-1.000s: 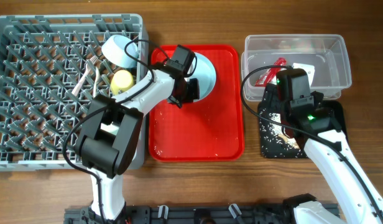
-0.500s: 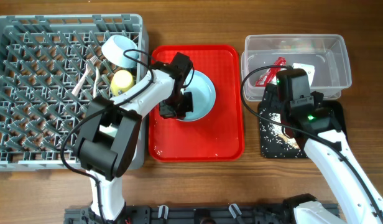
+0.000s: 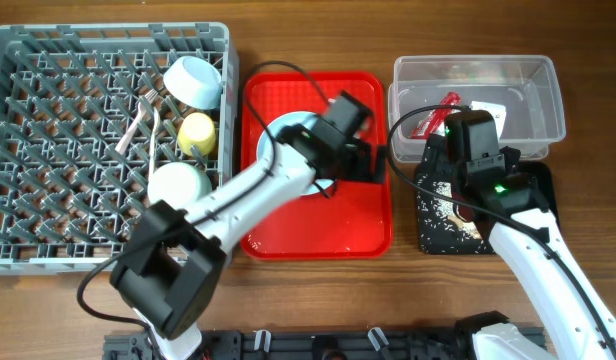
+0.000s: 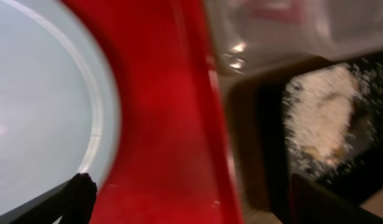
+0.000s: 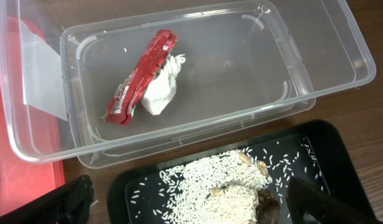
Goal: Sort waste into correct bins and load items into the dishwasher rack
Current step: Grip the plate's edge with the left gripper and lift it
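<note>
- The left gripper [image 3: 354, 165] hangs over the right part of the red tray [image 3: 318, 225]. Its two fingers are wide apart and nothing is between them.
- The light blue plate [image 4: 36, 106] lies flat in the upper middle of the red tray, and its right rim is just beside one finger.
- The step in hand seems to be taking this plate. I would slide one finger under the rim and keep the other above it, then close on the rim only, because a flat plate gives no other place to hold.
- The plate looks smooth and the red tray glossy, so the plate may slide instead of rising. A slow closing and a small test lift are safer.
- After that the plate should go on its edge between the pegs of the rack [image 3: 48, 200], which stands just left of the red tray.
- The rack's side nearest the red tray already holds the blue-green bowl [image 3: 195, 80], the yellow cup [image 3: 197, 130] and the white bowl [image 3: 178, 182]. The pegs farther from the red tray look free.
- The right gripper [image 5: 201, 202], to the right of the red tray, also has its fingers apart and holds nothing. It is best kept out of the way.
- The waste looks sorted. The red wrapper [image 5: 138, 78] and the white paper [image 5: 160, 90] lie in the clear tub [image 3: 548, 100], to the upper right of the red tray. The rice scraps [image 5: 216, 180] lie in the black tray [image 3: 433, 235], to its lower right.
- Everything rests on a brown wooden table [image 3: 308, 30]. Nothing of the room beyond it is visible.
</note>
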### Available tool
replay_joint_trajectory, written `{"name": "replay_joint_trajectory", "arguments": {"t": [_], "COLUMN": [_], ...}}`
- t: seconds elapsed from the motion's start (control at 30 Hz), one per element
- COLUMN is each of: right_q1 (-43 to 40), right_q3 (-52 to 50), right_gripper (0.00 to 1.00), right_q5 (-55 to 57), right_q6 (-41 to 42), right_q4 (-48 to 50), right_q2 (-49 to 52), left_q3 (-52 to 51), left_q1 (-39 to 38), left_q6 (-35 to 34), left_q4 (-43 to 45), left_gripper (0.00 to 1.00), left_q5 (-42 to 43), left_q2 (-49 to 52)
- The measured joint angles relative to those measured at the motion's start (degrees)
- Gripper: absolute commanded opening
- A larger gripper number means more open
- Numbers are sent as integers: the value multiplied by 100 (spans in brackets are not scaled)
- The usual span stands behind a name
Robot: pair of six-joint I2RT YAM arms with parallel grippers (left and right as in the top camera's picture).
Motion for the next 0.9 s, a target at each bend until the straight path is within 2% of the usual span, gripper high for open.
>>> {"name": "replay_joint_trajectory", "arguments": {"t": [0.03, 0.1, 0.13, 0.2, 0.3, 0.37, 0.5, 0.77, 0.9], "right_q1": [0, 0, 0, 0, 0, 0, 0, 0, 0], "right_q3": [0, 0, 0, 0, 0, 0, 0, 0, 0], "right_gripper": [100, 100, 100, 100, 100, 100, 100, 100, 100], "right_q5": [0, 0, 0, 0, 0, 0, 0, 0, 0], "right_q6": [0, 0, 0, 0, 0, 0, 0, 0, 0], "right_q4": [0, 0, 0, 0, 0, 0, 0, 0, 0], "right_q2": [0, 0, 0, 0, 0, 0, 0, 0, 0], "left_q3": [2, 2, 2, 2, 2, 2, 0, 0, 0], "left_q1": [-181, -398, -457, -522, -577, -579, -579, -560, -535], "left_q6": [-55, -199, -251, -337, -420, -420, -424, -422, -426], "left_q4": [92, 59, 37, 7, 28, 81, 310, 568, 728], "left_gripper": [57, 65, 65, 55, 54, 57, 57, 52, 41], "left_q5": [-70, -372, -564, -997, -1631, -1825, -2068, -2667, -2717], "left_q2": [2, 4, 9, 13, 42, 101, 396, 953, 1134]}}
